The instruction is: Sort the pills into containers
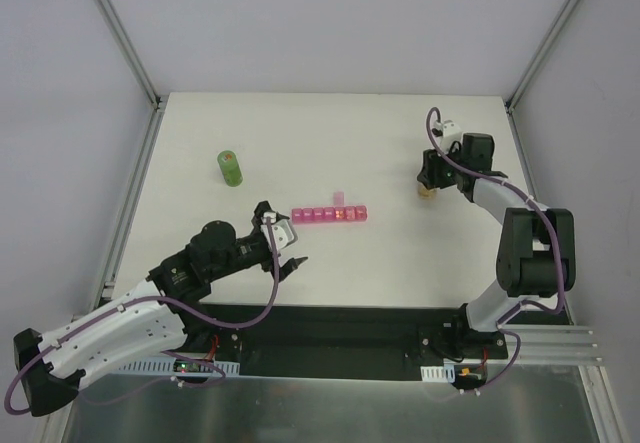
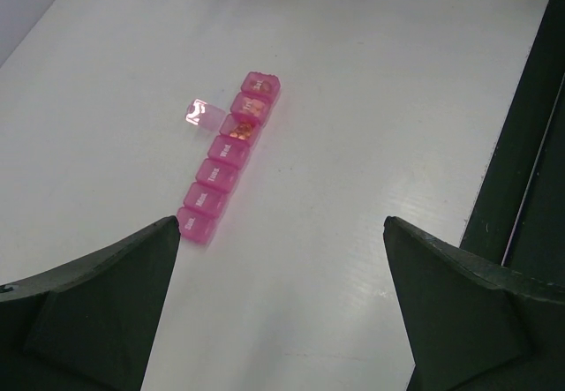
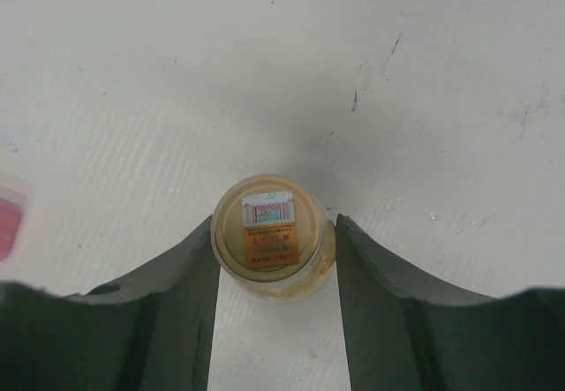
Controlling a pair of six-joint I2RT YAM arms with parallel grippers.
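The pink strip of containers (image 1: 330,214) lies mid-table; in the left wrist view (image 2: 231,153) it runs away from me. One lid (image 2: 199,113) stands open, and tan-orange pieces show in the three far compartments. My left gripper (image 1: 285,244) is wide open and empty (image 2: 281,225), just short of the strip's near end. My right gripper (image 1: 430,181) is shut on the small clear bottle (image 3: 274,232), which stands upright on the table with a finger against each side. Tan pills (image 3: 305,283) show through its wall below the labelled lid.
A green cylindrical bottle (image 1: 231,168) stands at the back left. The table's front edge and a dark rail (image 2: 530,144) run beside the left gripper. The strip's end shows as a pink blur (image 3: 7,219) left of the right gripper.
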